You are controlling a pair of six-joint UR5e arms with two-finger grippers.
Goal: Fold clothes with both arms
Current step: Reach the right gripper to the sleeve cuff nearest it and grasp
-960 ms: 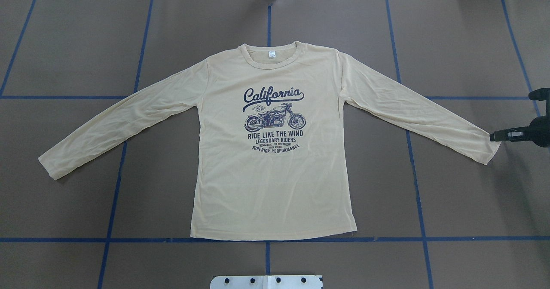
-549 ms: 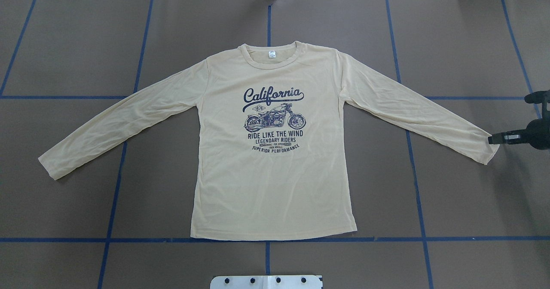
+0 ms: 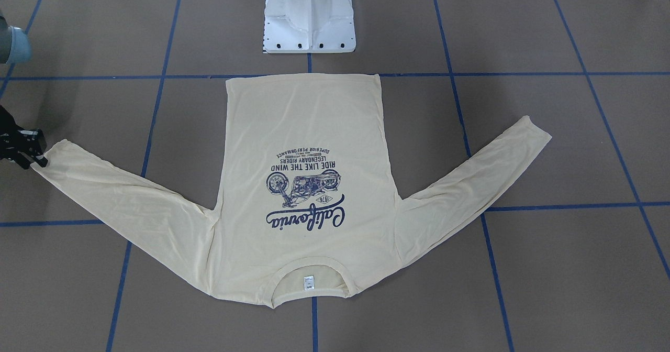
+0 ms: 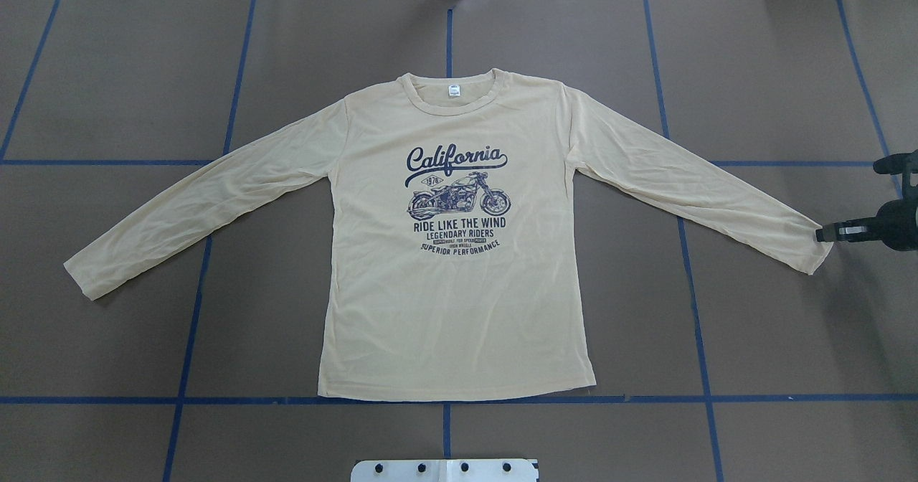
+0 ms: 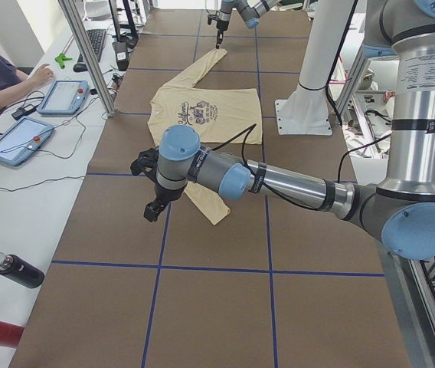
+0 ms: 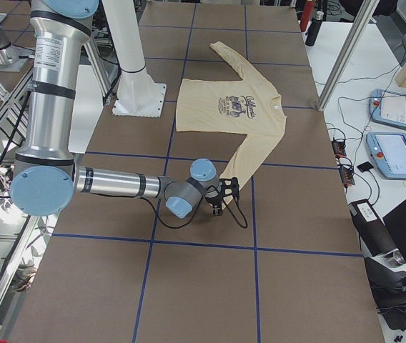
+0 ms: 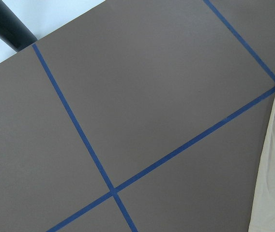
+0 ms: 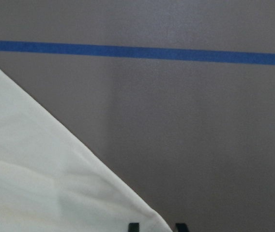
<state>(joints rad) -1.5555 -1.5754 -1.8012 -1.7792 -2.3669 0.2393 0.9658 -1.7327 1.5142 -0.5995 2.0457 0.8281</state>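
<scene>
1. Front view: the shirt (image 3: 303,132) lies flat and print-up in the middle of the table (image 3: 523,289), sleeves spread, nothing folded yet. The right gripper (image 3: 36,155) touches one cuff (image 3: 55,153).
2. Overhead: the hem lies toward the robot's edge.
3. Left side view: the left gripper (image 5: 150,211) hangs near the other cuff; whether it is apart or together, I cannot tell.
4. Right wrist view: the fingertips (image 8: 133,226) stand apart at the cuff corner, unclamped. Every fold remains to be made.

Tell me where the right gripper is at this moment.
In the overhead view the right gripper is low at the view's right edge, its tips at the sleeve cuff of the T-shirt that lies spread flat.
</scene>
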